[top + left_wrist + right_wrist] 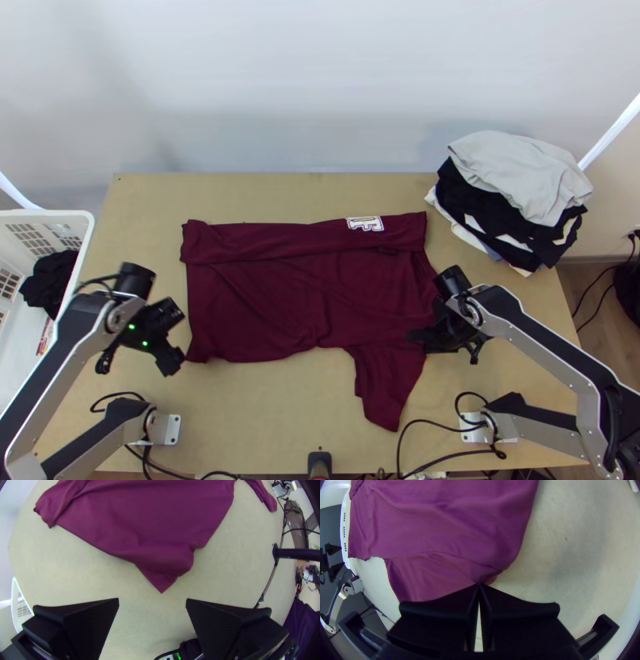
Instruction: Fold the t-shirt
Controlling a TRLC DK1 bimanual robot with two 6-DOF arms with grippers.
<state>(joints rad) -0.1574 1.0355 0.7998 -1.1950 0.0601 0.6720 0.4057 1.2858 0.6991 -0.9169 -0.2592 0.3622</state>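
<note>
The dark red t-shirt [296,296] lies on the table, its far edge folded over in a long strip with a white print. One sleeve points toward the near edge. Beside its left end, my left gripper [178,338] stands open; in the left wrist view the open left gripper [152,600] is short of a pointed corner of the t-shirt [160,530]. My right gripper [414,336] is at the shirt's right side, near the base of that sleeve. In the right wrist view the right gripper [479,585] is shut, pinching the edge of the t-shirt [446,530].
A stack of clothes [512,196], grey on top of black and white, sits at the table's far right corner. A white basket [56,216] with black cloth [50,280] stands at the left. Cables [432,432] run along the near edge of the table [264,416].
</note>
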